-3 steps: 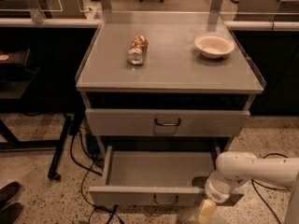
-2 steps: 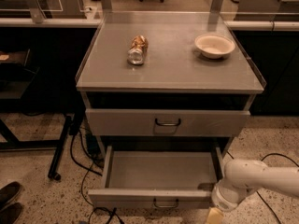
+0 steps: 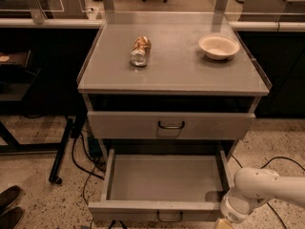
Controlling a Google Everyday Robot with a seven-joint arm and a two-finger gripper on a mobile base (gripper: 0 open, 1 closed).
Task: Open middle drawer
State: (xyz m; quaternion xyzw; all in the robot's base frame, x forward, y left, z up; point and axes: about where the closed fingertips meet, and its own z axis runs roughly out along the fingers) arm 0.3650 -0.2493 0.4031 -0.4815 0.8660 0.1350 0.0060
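— What's new with the middle drawer (image 3: 143, 206)?

— The drawer itself has come further out. It sits below the shut upper drawer (image 3: 124, 125), pulled well out of the cabinet, further than a second ago. The arm has moved too (image 3: 267, 189): it has slid down and right, still by the drawer's front right corner.

— And the gripper?

— The gripper (image 3: 223, 223) is at the bottom edge of the view, just off that corner and mostly cut off. It is open, but I cannot tell whether it touches the front.

— So what does that mean for the task?

— I'd judge the opening still under way and the arm pulling the drawer out.

— Materials?

— Dull grey sheet metal, a flat rectangular tray with low walls and nothing in it, and a thin dark bar handle (image 3: 170, 217) at front centre. The cabinet top (image 3: 181, 70) is smooth matte grey with a raised lip. On it are a can (image 3: 140, 50) lying on its side, metallic and dented-looking, and a pale shallow round bowl (image 3: 218, 46). The floor is speckled, with black cables (image 3: 85, 168) trailing over it.
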